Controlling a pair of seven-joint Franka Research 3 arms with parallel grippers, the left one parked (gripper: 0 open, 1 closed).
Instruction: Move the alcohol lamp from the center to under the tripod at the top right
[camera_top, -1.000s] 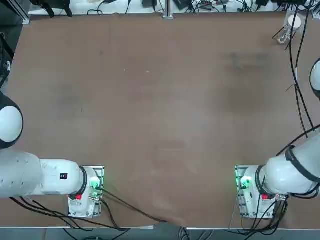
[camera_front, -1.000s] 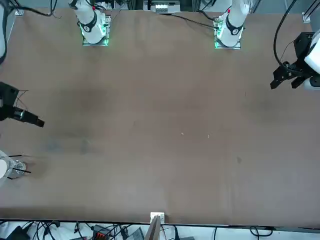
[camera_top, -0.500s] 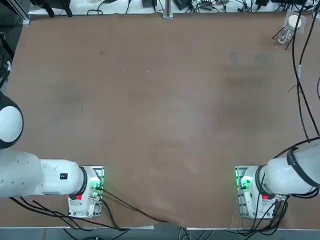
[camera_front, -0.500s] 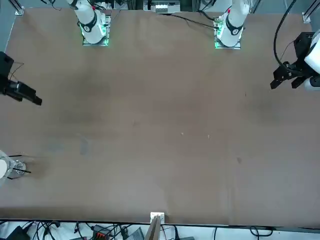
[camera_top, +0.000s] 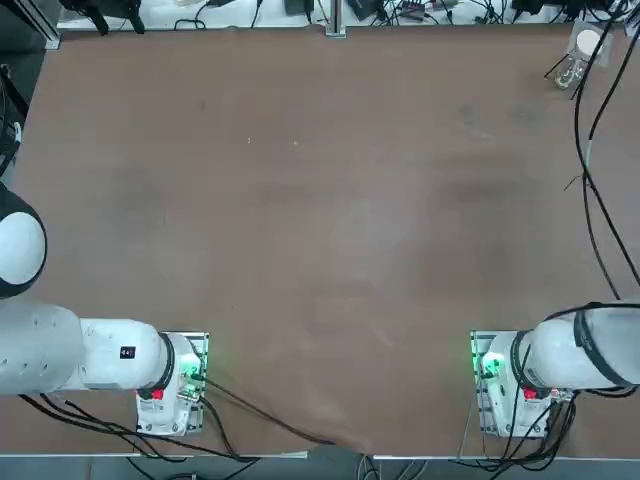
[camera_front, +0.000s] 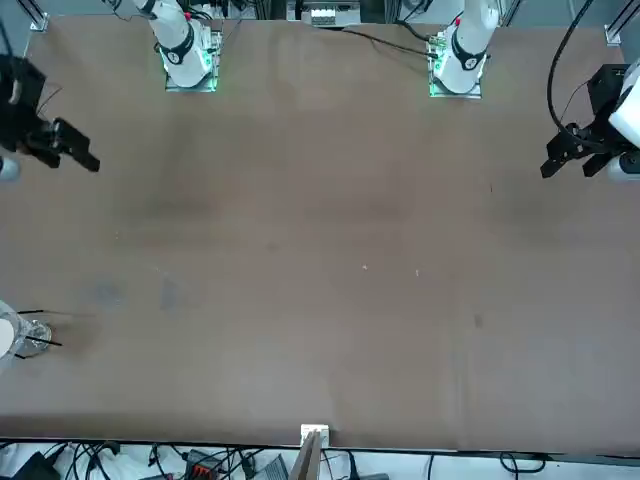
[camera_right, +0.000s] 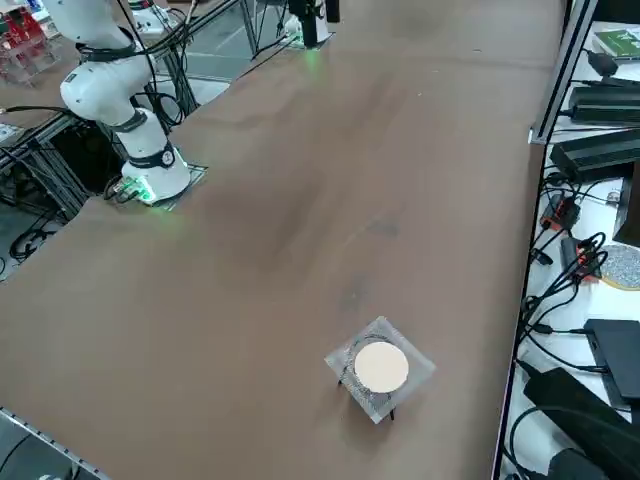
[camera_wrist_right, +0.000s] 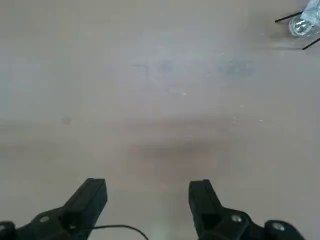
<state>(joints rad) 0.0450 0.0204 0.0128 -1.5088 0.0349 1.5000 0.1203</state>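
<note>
The tripod (camera_top: 586, 42), thin dark wire legs under a round white disc, stands at the table's far right corner. The right side view shows its disc (camera_right: 381, 367) from above, on a square of wire gauze. The small clear glass alcohol lamp (camera_top: 568, 72) sits between the legs under the disc; it also shows as alcohol lamp (camera_front: 33, 338) and alcohol lamp (camera_wrist_right: 301, 26). My right gripper (camera_front: 82, 155) hangs over the table's right side, well back from the tripod towards the bases. The wrist view shows the right gripper (camera_wrist_right: 150, 195) open and holding nothing, over bare table.
The right arm's base (camera_top: 510, 385) stands at the near right, with its cables running up the right edge (camera_top: 600, 200). Beyond the far edge lie power boxes and cables (camera_right: 600, 150). The tripod stands close to that corner's edges.
My right gripper has drawn back from near the tripod towards the robot's side of the table, still open. Lamp and tripod have not moved.
</note>
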